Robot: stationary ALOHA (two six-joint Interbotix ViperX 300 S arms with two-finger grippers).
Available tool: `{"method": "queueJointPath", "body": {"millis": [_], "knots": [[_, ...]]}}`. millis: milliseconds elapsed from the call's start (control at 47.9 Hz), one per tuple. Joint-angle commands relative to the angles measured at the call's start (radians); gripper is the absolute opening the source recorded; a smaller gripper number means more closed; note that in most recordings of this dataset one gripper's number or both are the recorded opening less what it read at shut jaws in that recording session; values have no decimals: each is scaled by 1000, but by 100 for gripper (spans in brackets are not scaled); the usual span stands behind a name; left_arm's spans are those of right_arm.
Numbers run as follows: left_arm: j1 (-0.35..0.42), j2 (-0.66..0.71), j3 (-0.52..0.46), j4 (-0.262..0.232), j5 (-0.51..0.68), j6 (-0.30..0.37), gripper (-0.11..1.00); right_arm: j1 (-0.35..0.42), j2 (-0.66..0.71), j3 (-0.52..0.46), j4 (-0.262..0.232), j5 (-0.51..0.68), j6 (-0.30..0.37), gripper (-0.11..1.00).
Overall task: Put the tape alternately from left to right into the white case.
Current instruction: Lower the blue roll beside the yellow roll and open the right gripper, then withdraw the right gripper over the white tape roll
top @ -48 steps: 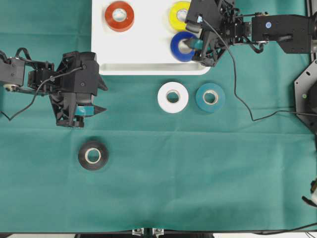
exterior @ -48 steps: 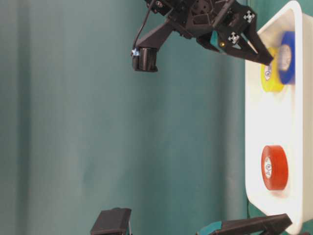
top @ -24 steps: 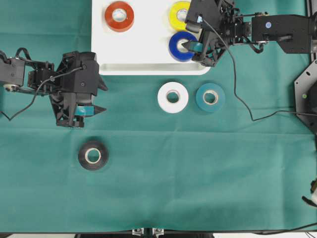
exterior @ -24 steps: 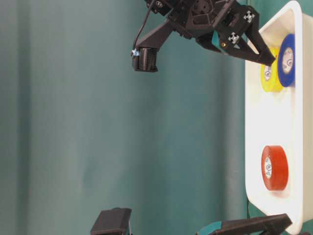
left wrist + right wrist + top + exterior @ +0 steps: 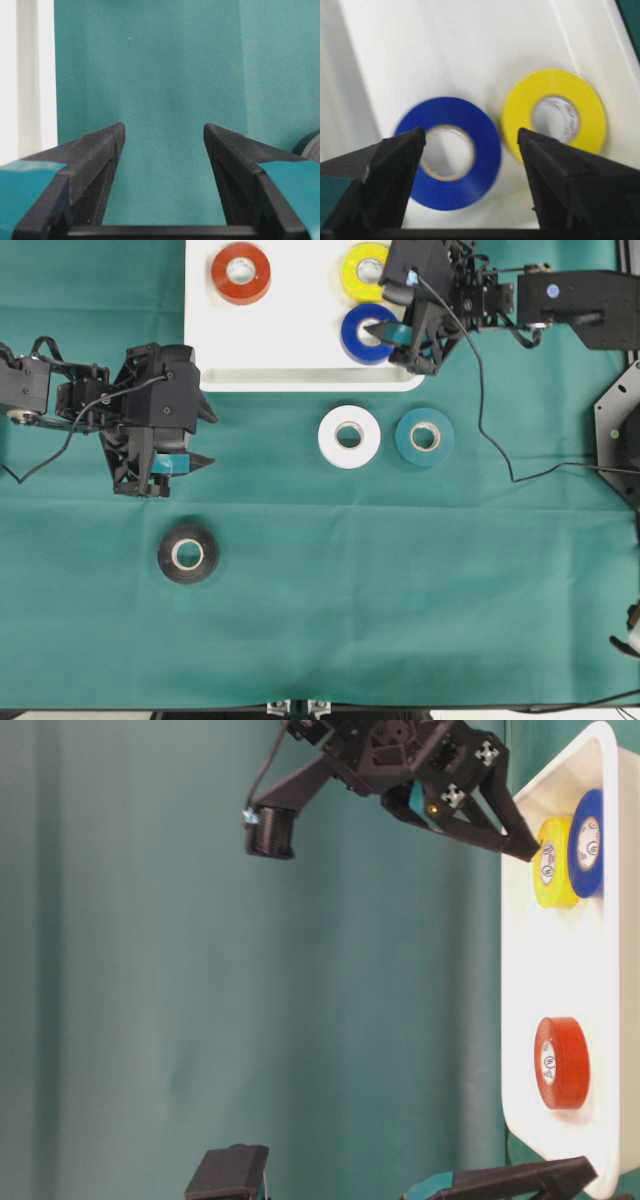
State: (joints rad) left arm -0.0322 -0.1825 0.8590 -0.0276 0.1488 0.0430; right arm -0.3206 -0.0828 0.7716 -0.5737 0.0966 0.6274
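Observation:
The white case (image 5: 300,378) lies at the table's far edge and holds a red tape (image 5: 240,272), a yellow tape (image 5: 362,270) and a blue tape (image 5: 365,333). My right gripper (image 5: 381,308) hovers open over the case's right end. In its wrist view the blue tape (image 5: 447,152) and the yellow tape (image 5: 555,115) lie flat below the empty gripper (image 5: 470,135). A white tape (image 5: 349,436), a teal tape (image 5: 424,436) and a black tape (image 5: 188,552) lie on the cloth. My left gripper (image 5: 208,440) stands open and empty left of the case, above the black tape.
Green cloth (image 5: 400,590) covers the table. The left wrist view shows the case's edge (image 5: 25,75) at the left and the black tape (image 5: 311,145) at the right edge. The right arm's cable (image 5: 490,440) trails over the cloth right of the teal tape.
The right gripper has lifted and drawn back a little from the blue tape, which now lies loose in the case. The left arm has not moved.

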Motion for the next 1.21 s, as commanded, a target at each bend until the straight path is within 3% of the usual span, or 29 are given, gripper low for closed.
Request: {"method": "queueJointPath", "body": {"millis": [0,626,1189], "knots": [[-3,-12,-20,-2,-5,0,98,20,-43,0,-2,-29,3,79],[-3,-12,-21,-2,-5,0,98,190,-146,77,-2,-155,6,79],[-9,-12,-21,-2,-3,-2,98,336,-146,101,-2,-164,6,79]]}}
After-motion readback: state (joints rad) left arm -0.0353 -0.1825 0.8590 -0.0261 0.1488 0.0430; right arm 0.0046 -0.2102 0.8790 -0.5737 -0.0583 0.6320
